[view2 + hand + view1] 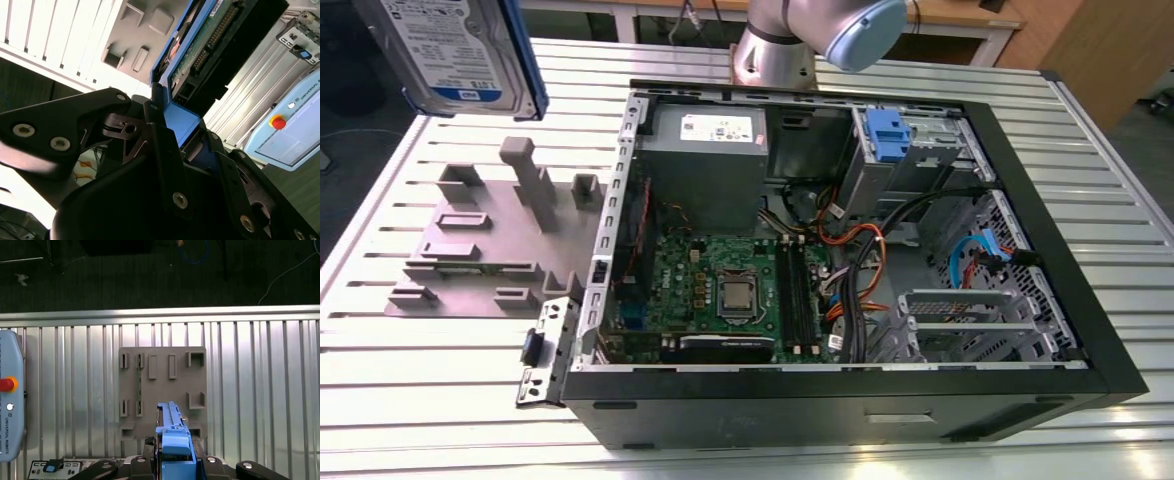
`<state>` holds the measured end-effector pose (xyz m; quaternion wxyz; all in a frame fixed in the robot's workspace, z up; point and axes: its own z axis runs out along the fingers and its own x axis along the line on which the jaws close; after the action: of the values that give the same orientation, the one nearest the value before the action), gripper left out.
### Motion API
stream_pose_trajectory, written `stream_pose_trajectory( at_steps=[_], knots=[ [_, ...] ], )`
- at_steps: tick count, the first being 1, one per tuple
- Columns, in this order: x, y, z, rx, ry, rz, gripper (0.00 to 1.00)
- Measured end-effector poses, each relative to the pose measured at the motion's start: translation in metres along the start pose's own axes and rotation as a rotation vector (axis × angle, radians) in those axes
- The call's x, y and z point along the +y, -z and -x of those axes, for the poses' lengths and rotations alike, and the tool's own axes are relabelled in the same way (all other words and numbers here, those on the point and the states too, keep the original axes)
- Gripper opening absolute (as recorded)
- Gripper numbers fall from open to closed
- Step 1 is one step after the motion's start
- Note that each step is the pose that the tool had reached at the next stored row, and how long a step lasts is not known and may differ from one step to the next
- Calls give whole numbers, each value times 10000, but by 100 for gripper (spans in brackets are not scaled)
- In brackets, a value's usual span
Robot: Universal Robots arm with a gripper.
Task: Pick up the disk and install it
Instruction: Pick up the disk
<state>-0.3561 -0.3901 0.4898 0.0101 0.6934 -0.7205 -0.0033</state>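
Disk (460, 50) airborne, upper left of exterior view, above grey fixture block (487, 240) on desk (440, 400) — fingers (162, 145) clenched on its blue frame edge, one each side, in second wrist view.

Can make out some lettering. The disk (460, 50) clamped in the gripper (177, 117) has a white-and-blue printed label, and the pendant (295, 142) just beside the gripper has small print too.

Robotics lab/workshop, slatted alu bench (440, 400), robot arm base (771, 60), opened PC tower (854, 410), grey jig plate (474, 245), teach pendant (12, 365) w/ red e-stop (6, 385).
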Motion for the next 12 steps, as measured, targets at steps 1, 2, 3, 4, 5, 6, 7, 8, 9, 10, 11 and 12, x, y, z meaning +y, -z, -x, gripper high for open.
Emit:
stream_pose_trajectory(
  at_steps=[1,2,3,4,5,6,7,8,9,10,11,12],
  knots=[
    [-15,-1,0,0,0,-1,37],
    [-30,-3,0,0,0,-1,37],
    [-45,-4,0,0,0,-1,37],
    [-58,-6,0,0,1,-1,37],
    [-73,-6,0,1,0,0,37],
    [-87,-8,1,1,0,0,37],
    [-101,-10,1,0,0,-1,37],
    [-115,-11,2,1,0,0,37],
    [-130,-12,2,0,0,0,37],
    [-144,-14,2,0,0,-1,37],
    [-158,-15,3,0,0,-1,37],
    [-172,-16,3,0,0,-1,37]
  ],
)
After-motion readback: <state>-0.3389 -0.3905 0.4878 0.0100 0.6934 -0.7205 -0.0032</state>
